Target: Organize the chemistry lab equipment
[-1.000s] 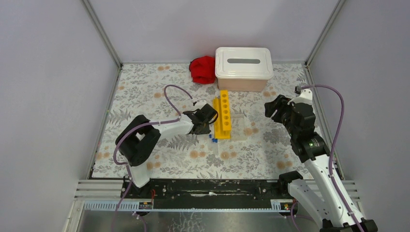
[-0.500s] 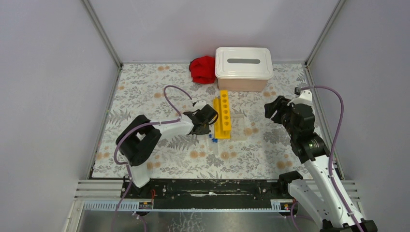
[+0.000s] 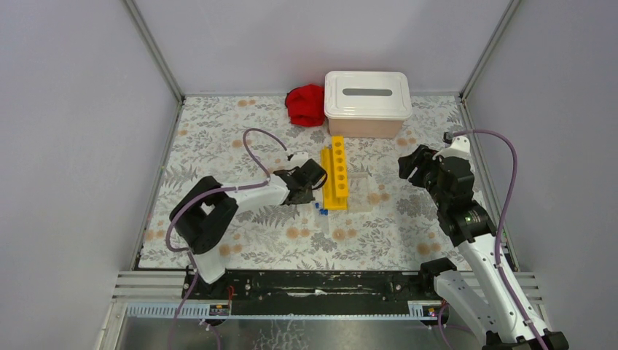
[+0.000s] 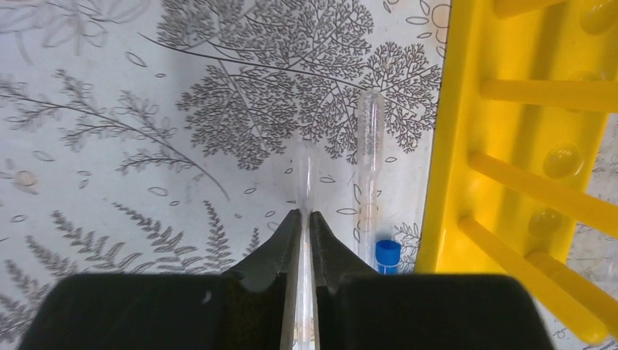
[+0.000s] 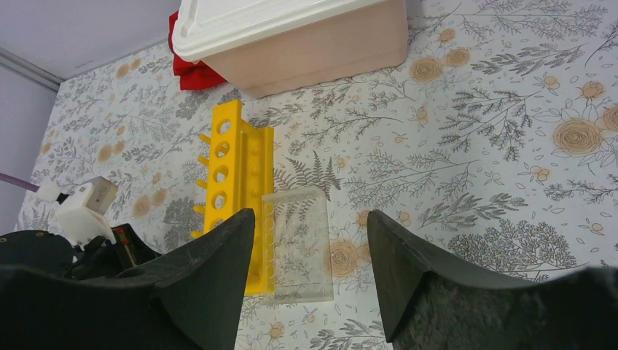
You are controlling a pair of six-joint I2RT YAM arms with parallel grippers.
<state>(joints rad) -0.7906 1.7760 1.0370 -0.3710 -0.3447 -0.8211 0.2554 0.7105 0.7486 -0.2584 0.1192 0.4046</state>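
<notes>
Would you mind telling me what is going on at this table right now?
The left gripper pinches a thin clear tube on the flowered table, beside the long yellow plastic test-tube rack. A second clear tube with a blue cap lies between them. The right gripper hangs open, holding nothing. The pinkish bin has its white lid on.

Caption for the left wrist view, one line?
Left hand pinching a clear tube; a blue-capped tube lies beside it on the floral mat, next to the yellow rack.
</notes>
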